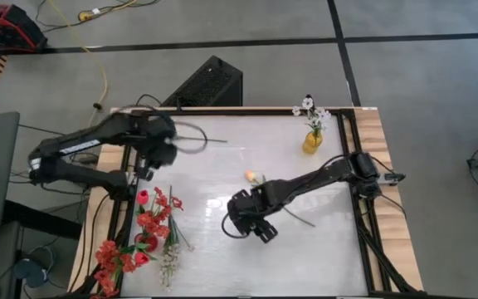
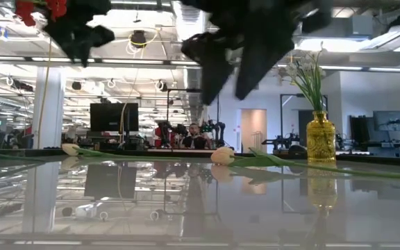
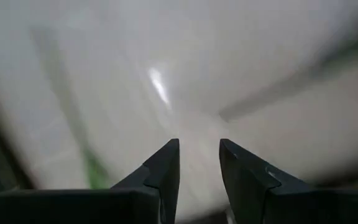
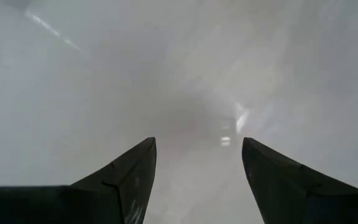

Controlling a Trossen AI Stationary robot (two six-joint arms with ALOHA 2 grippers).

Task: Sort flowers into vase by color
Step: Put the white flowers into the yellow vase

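A yellow vase (image 1: 312, 142) (image 2: 321, 139) with a spray of white blossoms (image 1: 309, 108) stands at the far right of the table. A peach tulip (image 1: 252, 176) (image 2: 222, 155) lies flat mid-table, its stem running toward the near right. The low view shows a second pale tulip (image 2: 70, 148) lying farther left. Red flowers (image 1: 152, 218) and small white sprays (image 1: 170, 267) are heaped at the near left. My left gripper (image 1: 158, 158) (image 3: 197, 143) hangs open above the far left, nothing between its fingers. My right gripper (image 1: 256, 231) (image 4: 197, 142) hangs open near the peach tulip's stem.
A thin stem (image 1: 202, 139) lies on the table by my left gripper. A black box (image 1: 210, 83) stands on the floor beyond the far edge. Wooden rails (image 1: 380, 166) and cables run along both table sides. The glossy middle of the table (image 1: 222, 178) holds the peach tulip.
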